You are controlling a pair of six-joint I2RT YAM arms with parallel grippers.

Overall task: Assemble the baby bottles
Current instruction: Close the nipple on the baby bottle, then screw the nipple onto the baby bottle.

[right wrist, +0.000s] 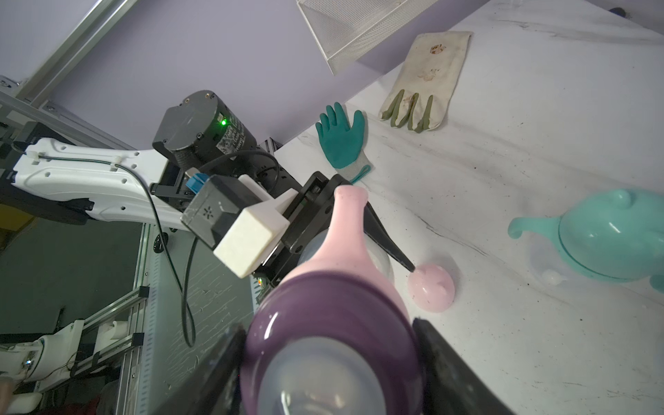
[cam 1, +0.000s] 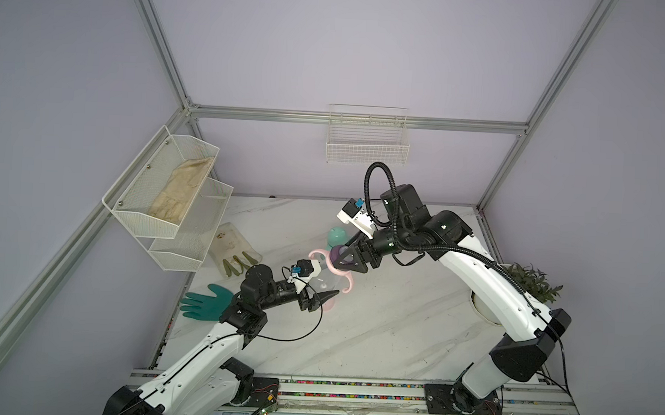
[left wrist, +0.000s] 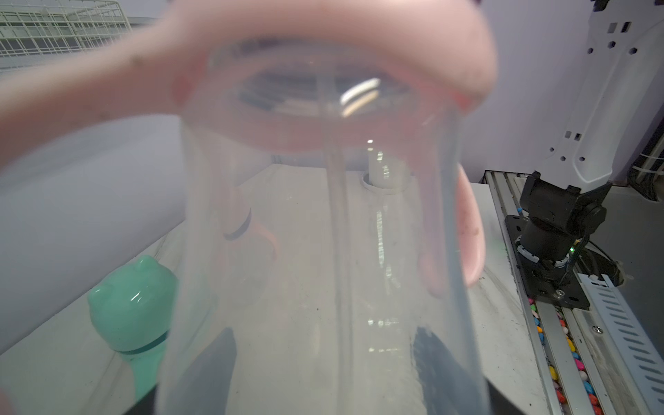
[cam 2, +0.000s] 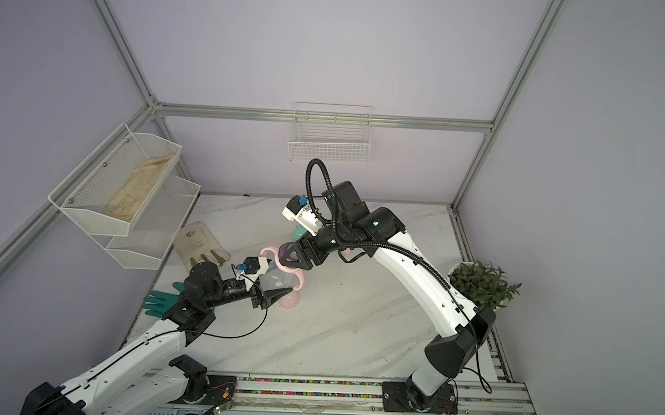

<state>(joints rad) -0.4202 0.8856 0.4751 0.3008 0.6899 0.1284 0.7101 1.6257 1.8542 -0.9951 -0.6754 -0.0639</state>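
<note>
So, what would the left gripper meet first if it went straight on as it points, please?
Probably the clear bottle between its fingers: the pink dome cap looks close from above, but lies well below.

Robot test cell in lab; bare aluminium frame (cam 1: 351, 119) boxing in plain lavender walls (cam 1: 331, 52); two white-and-black robot arms, left arm (cam 1: 206, 350) and right arm (cam 1: 487, 287), bolted to slotted rail (cam 1: 352, 393) at front edge of marble-look tabletop (cam 1: 375, 328); exposed circuit board (cam 1: 269, 404) and loose wires by rail; household props staged around: mesh shelf (cam 1: 160, 191), wire basket (cam 1: 367, 148), potted plant (cam 1: 530, 285)
</note>
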